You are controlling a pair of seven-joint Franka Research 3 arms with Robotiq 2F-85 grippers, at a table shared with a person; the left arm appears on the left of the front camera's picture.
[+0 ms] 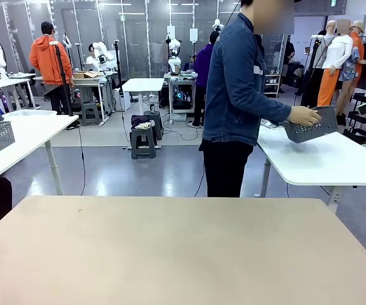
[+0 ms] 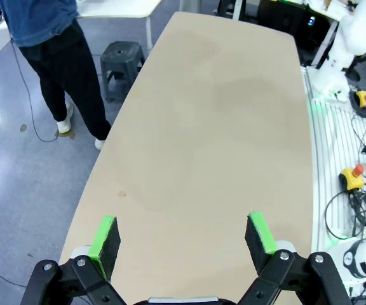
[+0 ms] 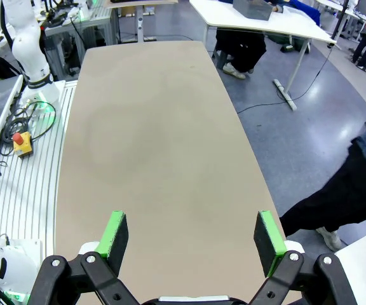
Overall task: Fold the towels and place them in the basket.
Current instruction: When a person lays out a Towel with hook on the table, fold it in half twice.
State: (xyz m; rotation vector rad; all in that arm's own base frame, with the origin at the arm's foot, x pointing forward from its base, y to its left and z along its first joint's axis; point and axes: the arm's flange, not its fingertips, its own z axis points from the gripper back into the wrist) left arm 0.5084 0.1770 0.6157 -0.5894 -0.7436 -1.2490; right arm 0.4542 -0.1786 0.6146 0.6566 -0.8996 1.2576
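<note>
Here, beige table (image 1: 170,254), grey floor (image 1: 138,171), person (image 1: 234,95) holding basket (image 1: 319,127)

**No legible text**

No lettering, label, brand or number can be read in any of the three views. In the front view, two white sheets (image 1: 170,32) posted on the far wall panels (image 1: 138,38) are too small and blurred to show any print.
</note>
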